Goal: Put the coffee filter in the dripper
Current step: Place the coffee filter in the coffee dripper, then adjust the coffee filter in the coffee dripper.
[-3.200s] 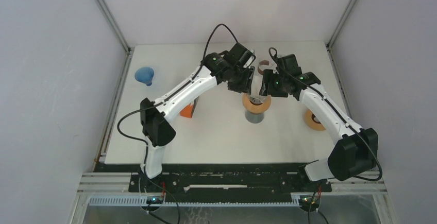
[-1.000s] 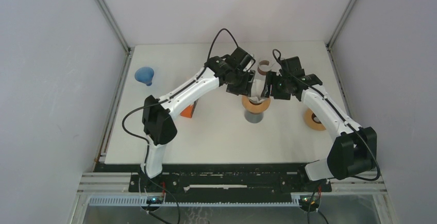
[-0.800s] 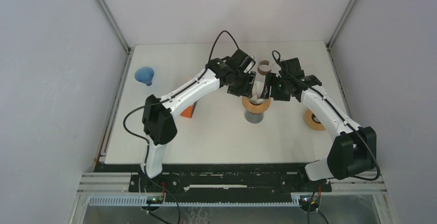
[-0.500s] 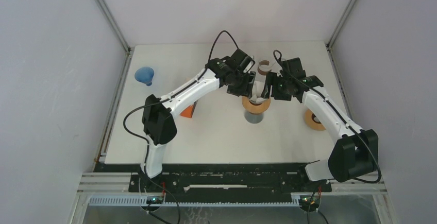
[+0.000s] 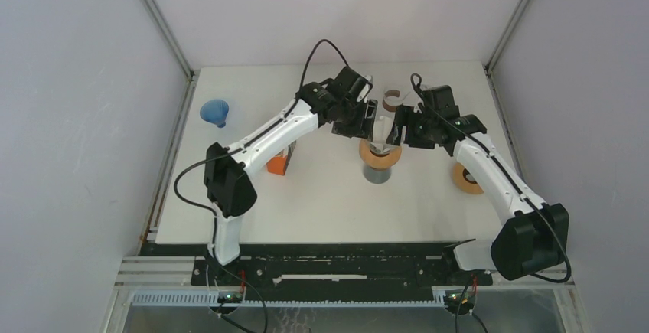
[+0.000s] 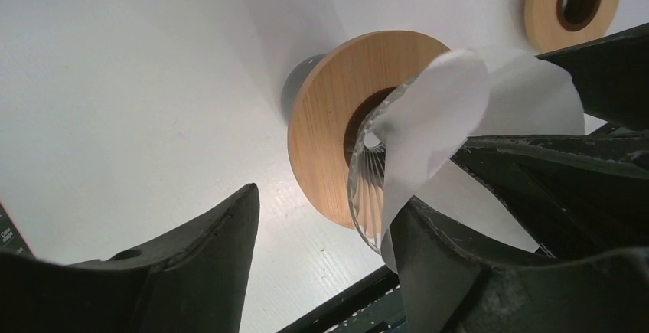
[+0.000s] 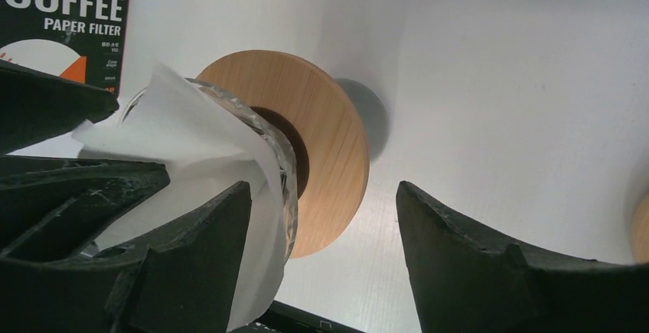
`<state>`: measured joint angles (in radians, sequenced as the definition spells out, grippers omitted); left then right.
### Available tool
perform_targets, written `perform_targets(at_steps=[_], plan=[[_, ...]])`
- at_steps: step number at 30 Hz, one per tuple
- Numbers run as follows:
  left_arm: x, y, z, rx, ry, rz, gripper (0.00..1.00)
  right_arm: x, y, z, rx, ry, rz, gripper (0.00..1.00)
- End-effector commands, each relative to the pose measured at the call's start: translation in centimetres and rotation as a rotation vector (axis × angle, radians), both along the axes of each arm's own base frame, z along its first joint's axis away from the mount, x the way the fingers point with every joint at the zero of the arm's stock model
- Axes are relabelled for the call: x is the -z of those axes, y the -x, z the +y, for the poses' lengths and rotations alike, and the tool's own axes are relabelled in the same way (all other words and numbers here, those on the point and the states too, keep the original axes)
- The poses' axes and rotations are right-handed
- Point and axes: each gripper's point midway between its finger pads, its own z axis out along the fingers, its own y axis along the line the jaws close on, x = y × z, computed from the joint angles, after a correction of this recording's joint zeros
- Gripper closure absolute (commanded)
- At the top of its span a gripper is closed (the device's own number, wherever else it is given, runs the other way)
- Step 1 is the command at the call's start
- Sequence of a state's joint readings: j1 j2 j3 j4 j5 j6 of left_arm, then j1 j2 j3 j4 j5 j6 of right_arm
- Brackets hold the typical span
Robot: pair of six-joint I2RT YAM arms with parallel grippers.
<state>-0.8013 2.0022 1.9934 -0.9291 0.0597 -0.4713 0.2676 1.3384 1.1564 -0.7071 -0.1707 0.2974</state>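
The glass dripper (image 6: 367, 187) with its wooden collar (image 5: 379, 157) stands on a grey cup at the table's middle. The white paper coffee filter (image 5: 381, 129) sits in the dripper's cone, its top sticking up above the rim. It also shows in the left wrist view (image 6: 436, 119) and the right wrist view (image 7: 184, 126). My left gripper (image 5: 367, 117) is open just left of the filter, its right finger against the paper (image 6: 325, 272). My right gripper (image 5: 401, 128) is open just right of it, its left finger against the paper (image 7: 321, 264).
An orange coffee filter box (image 5: 279, 163) lies left of the dripper and shows in the right wrist view (image 7: 65, 19). A second wooden ring (image 5: 464, 177) lies at the right. A blue funnel (image 5: 216, 111) stands at the far left. A brown roll (image 5: 392, 99) is behind the dripper.
The filter between the two grippers still stands in the dripper. Both grippers have drawn slightly apart from it, the left one shifting back and left.
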Motion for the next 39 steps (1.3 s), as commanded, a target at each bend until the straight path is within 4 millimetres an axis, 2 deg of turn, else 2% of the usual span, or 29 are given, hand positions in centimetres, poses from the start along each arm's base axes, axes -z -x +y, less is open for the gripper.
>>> perform_targets(at_steps=[1, 9, 20, 25, 30, 36, 39], plan=[[-4.6, 0.4, 0.1, 0.012, 0.099, -0.064, 0.32, -3.1, -0.5, 0.0, 0.0, -0.032, -0.099, 0.21], [-5.1, 1.0, -0.6, 0.035, 0.143, -0.045, 0.29, -2.7, -0.2, 0.2, -0.008, -0.025, -0.077, 0.2], [-0.9, 0.5, 0.8, -0.004, 0.035, -0.01, 0.3, 0.3, -0.8, -0.6, 0.019, 0.037, -0.026, 0.2], [-0.6, 0.3, 1.8, -0.019, -0.004, -0.029, 0.33, 1.3, -1.0, -1.8, 0.06, 0.1, -0.009, 0.2], [-1.2, 0.0, 2.1, -0.022, -0.013, -0.046, 0.34, 0.3, -1.2, -1.8, 0.062, 0.088, -0.045, 0.2], [-1.5, 0.2, 1.5, -0.007, 0.012, -0.038, 0.34, -1.5, -0.9, 0.8, -0.039, -0.028, -0.089, 0.18], [-1.6, 0.3, 1.4, -0.004, 0.018, -0.037, 0.34, -1.6, -0.8, 1.6, -0.068, -0.061, -0.087, 0.17]])
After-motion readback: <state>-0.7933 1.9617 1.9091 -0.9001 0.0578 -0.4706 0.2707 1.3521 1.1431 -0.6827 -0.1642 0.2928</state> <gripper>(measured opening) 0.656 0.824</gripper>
